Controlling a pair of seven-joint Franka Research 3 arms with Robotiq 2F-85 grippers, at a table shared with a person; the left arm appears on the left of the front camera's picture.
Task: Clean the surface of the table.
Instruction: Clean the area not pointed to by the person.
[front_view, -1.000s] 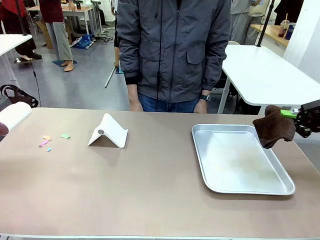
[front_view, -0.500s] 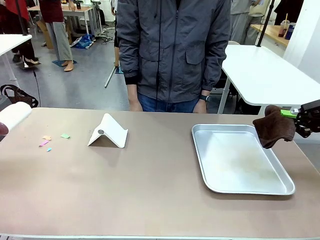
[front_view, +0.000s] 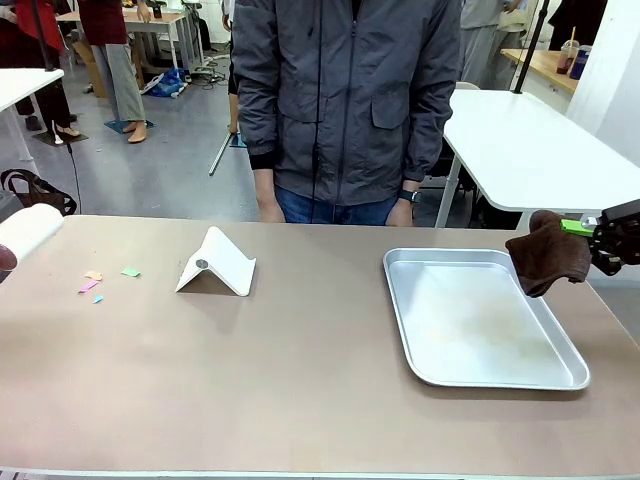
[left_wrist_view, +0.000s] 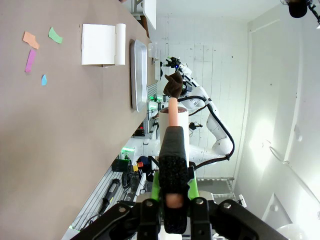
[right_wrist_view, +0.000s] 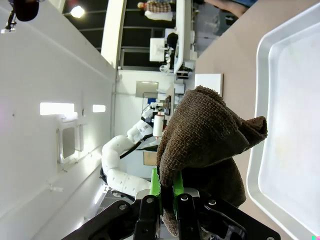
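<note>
The beige-brown table (front_view: 300, 390) (left_wrist_view: 50, 130) carries several small coloured paper scraps (front_view: 100, 280) (left_wrist_view: 37, 45) near its left end. At the right edge, my right gripper (front_view: 592, 236) (right_wrist_view: 167, 192) is shut on a brown cloth (front_view: 548, 256) (right_wrist_view: 205, 135) that hangs above the corner of the silver tray. At the left edge my left gripper (left_wrist_view: 172, 200) is shut on the dark grey handle of a white roller (front_view: 28, 228) (left_wrist_view: 173, 117), held above the table.
A silver metal tray (front_view: 400, 300) (left_wrist_view: 136, 75) (right_wrist_view: 295, 100) lies on the right half of the table. Left of centre a white folded card (front_view: 218, 265) (left_wrist_view: 102, 44) stands like a tent. A person (front_view: 345, 100) stands at the far edge, hands down.
</note>
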